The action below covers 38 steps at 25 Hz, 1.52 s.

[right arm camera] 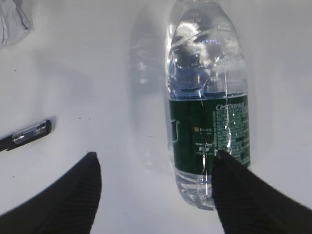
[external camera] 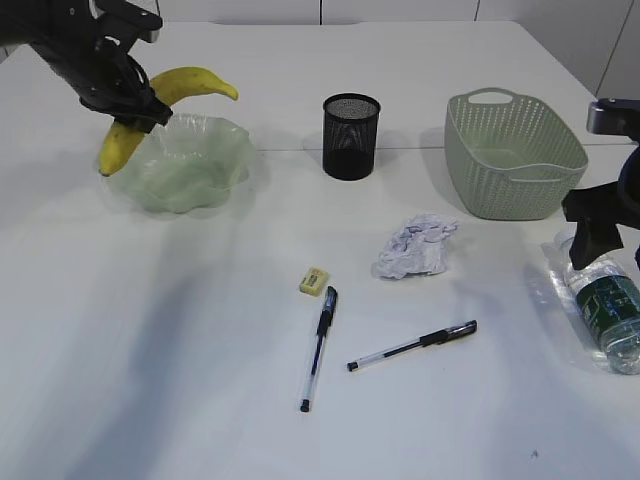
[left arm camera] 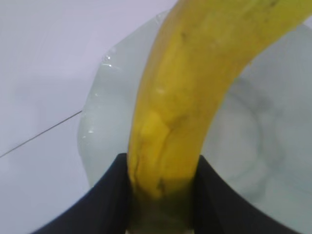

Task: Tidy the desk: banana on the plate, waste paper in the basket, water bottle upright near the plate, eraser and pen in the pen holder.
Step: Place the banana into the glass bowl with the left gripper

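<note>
Over the plate's ten-o'clock rim, the left gripper is clamped on the banana, held tilted; better to lower toward the dish's centre before releasing; the right gripper hangs apart above the lying water bottle at four o'clock.

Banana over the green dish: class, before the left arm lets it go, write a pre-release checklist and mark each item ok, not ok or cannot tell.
1. Left pincer shut on the banana: ok.
2. Banana above the plate: ok.
3. Plate holds nothing else: ok.
4. Banana low enough to drop gently: cannot tell.
5. Pen holder clear of the plate: ok.
6. Right pincer open, one finger over the lying water bottle: ok, no grip yet.
</note>
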{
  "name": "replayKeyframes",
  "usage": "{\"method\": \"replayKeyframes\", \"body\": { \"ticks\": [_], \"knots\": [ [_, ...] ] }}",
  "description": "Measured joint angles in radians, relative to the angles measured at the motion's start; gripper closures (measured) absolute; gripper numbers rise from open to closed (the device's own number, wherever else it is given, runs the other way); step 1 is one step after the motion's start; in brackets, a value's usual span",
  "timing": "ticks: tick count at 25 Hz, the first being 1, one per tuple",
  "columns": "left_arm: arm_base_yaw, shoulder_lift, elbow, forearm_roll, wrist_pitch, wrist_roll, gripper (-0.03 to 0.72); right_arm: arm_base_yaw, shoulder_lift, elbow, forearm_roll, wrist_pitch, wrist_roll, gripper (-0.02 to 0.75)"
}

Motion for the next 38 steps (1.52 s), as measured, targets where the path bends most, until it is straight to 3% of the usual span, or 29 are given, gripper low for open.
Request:
{"method": "replayKeyframes", "body": {
  "ticks": [38],
  "knots": [
    [0.019,0.048,0.0,-0.082,-0.019,-0.001,0.437,0.0,0.0,0.0,0.0,-0.023,0.0,0.21]
  ]
}}
